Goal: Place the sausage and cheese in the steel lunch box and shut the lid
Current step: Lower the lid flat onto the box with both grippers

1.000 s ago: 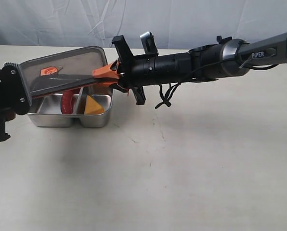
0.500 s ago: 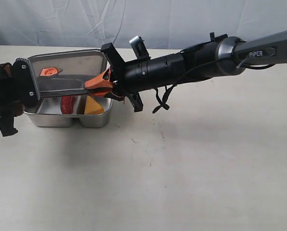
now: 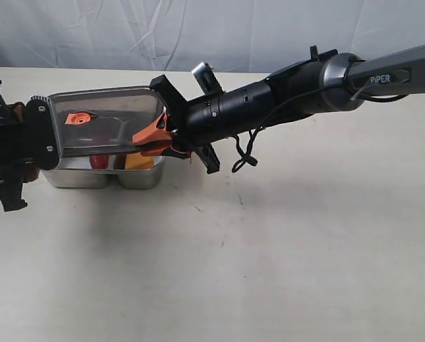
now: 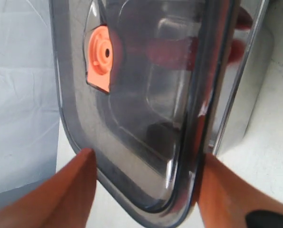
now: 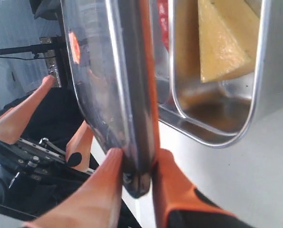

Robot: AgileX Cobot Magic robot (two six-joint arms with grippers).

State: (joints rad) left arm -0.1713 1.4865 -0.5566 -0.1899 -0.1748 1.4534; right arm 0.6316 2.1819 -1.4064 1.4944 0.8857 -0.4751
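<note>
The dark translucent lid (image 3: 113, 117), with its orange valve (image 3: 77, 118), hangs almost flat just above the steel lunch box (image 3: 77, 176). My right gripper (image 3: 152, 135) is shut on the lid's right edge, and its fingers pinch the rim (image 5: 136, 156). At the lid's left end, my left gripper (image 3: 48, 135) has the rim between its orange fingers. Under the lid's near edge show the red sausage (image 3: 98, 162) in the left compartment and the yellow cheese (image 3: 135, 163) in the right. The cheese (image 5: 222, 42) lies against the box wall.
The box stands at the far left of a beige table (image 3: 269, 249), with a white cloth backdrop behind. My right arm (image 3: 305, 89) stretches across from the right edge above the table. Black parts of the left arm (image 3: 6, 164) sit beside the box's left end.
The lid has come down a little closer to the box. Both grippers moved with it, the right one down. Less of the sausage and cheese shows.
</note>
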